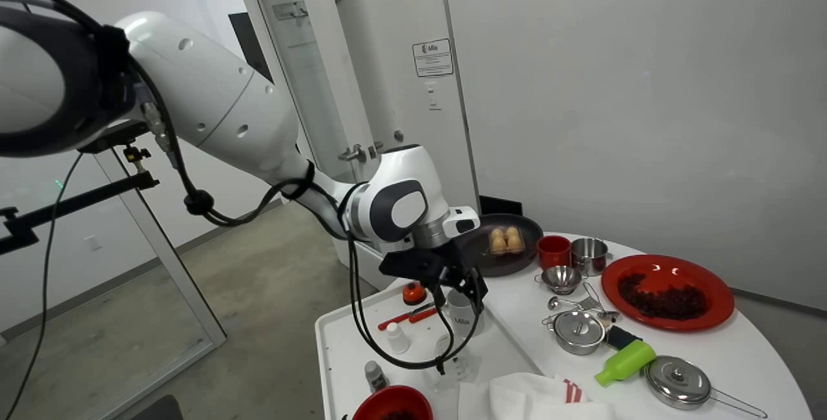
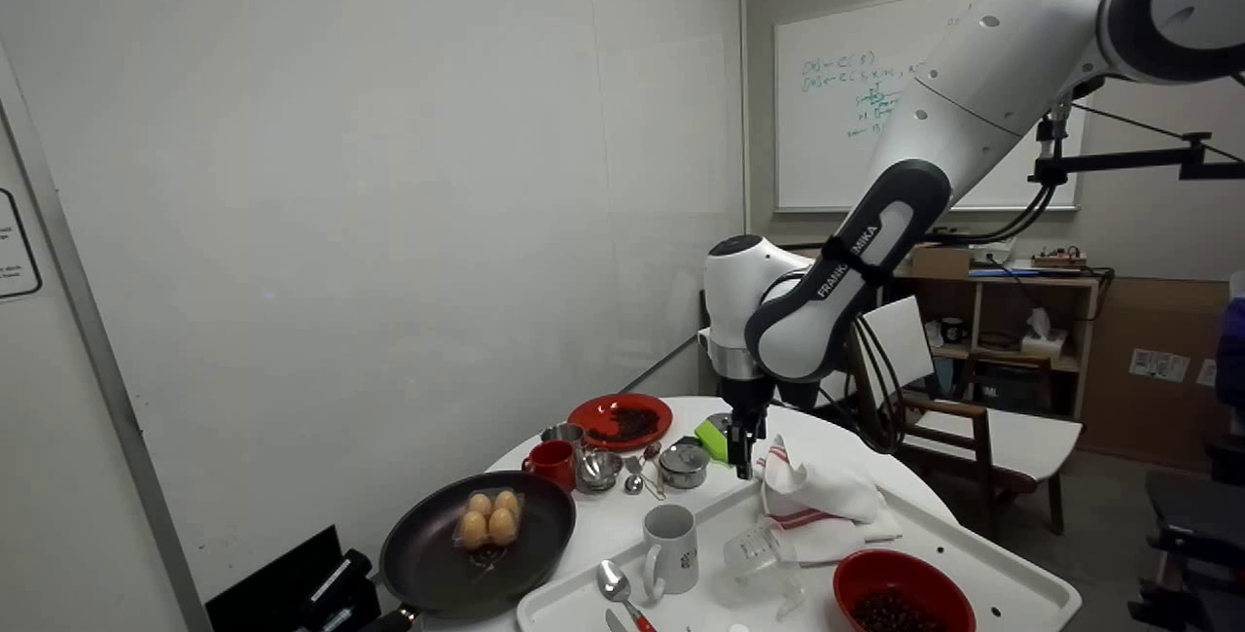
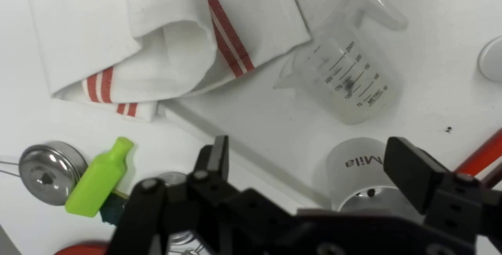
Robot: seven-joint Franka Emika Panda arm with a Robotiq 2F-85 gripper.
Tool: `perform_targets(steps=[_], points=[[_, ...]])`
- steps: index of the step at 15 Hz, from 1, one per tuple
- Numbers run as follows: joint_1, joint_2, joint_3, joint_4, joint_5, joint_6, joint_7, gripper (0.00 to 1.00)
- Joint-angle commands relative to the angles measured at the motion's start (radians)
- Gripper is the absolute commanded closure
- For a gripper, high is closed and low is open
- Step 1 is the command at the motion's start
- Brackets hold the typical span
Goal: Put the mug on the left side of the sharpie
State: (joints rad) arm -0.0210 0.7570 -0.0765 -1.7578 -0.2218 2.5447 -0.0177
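Observation:
The pale grey-white mug (image 2: 671, 546) stands upright on the white tray (image 2: 584, 585), its handle toward the spoon. In an exterior view the mug (image 1: 461, 311) is partly behind my gripper and cables. In the wrist view the mug (image 3: 355, 172) lies below and partly behind my right finger. My gripper (image 3: 308, 156) is open and empty, above tray height; in an exterior view the gripper (image 2: 743, 452) hangs beyond the mug, apart from it. I cannot make out a sharpie for certain; red-handled utensils (image 1: 395, 321) lie beside the mug, including a spoon (image 2: 615, 581).
A clear measuring cup (image 3: 349, 74) lies on its side near the mug. A white towel (image 3: 164, 43) covers part of the tray. A red bowl (image 2: 856, 569), a black pan (image 2: 418, 544) with eggs, a red cup (image 2: 551, 464) and small metal pots (image 1: 579, 331) stand around.

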Motion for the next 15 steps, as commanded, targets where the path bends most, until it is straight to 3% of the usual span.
perform_targets(steps=[1,8,12,15], points=[[0.017,-0.01,-0.016,-0.031,0.056,-0.033,0.096,0.0],[-0.025,-0.013,0.007,-0.089,0.265,-0.034,0.239,0.0],[-0.07,-0.003,0.06,-0.124,0.357,0.056,0.173,0.0],[-0.065,0.027,0.065,-0.121,0.351,0.102,0.158,0.0]])
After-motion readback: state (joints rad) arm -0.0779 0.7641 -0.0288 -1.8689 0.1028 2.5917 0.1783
